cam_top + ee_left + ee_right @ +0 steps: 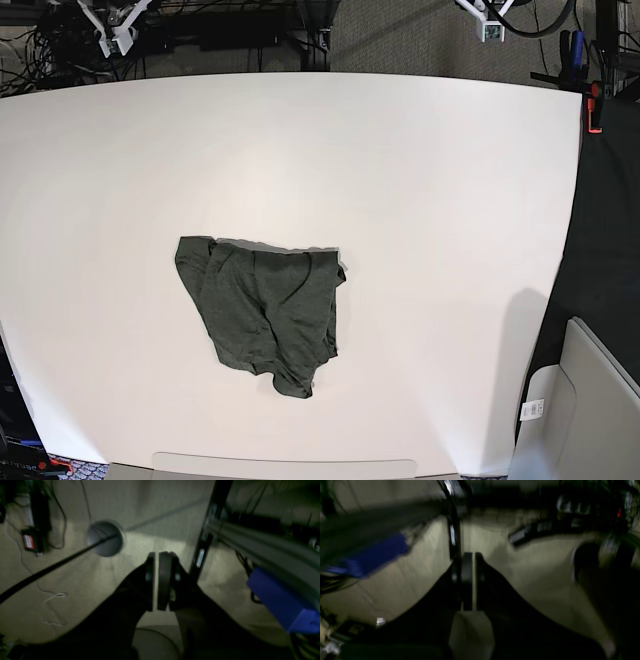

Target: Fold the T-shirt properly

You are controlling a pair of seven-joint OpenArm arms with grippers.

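The T-shirt (265, 310), dark olive green, lies in a rumpled, roughly folded heap on the white table (450, 200), left of centre toward the front edge. The ends of both arms appear at the top edge of the base view. In the left wrist view my left gripper (156, 558) is shut with nothing between its dark fingers, and it hangs over beige carpet. The right wrist view is blurred. It shows my right gripper (471, 555) shut and holding nothing, also over the carpet. The T-shirt is out of view in both wrist views.
A blue box (282, 600) and a black frame leg (207, 530) stand right of the left gripper, with a grey round base (105, 538) and pole to its left. Near the right gripper are a blue shape (375, 555) and a dark leg (453, 530). A grey bin (590, 400) sits off the table's right corner.
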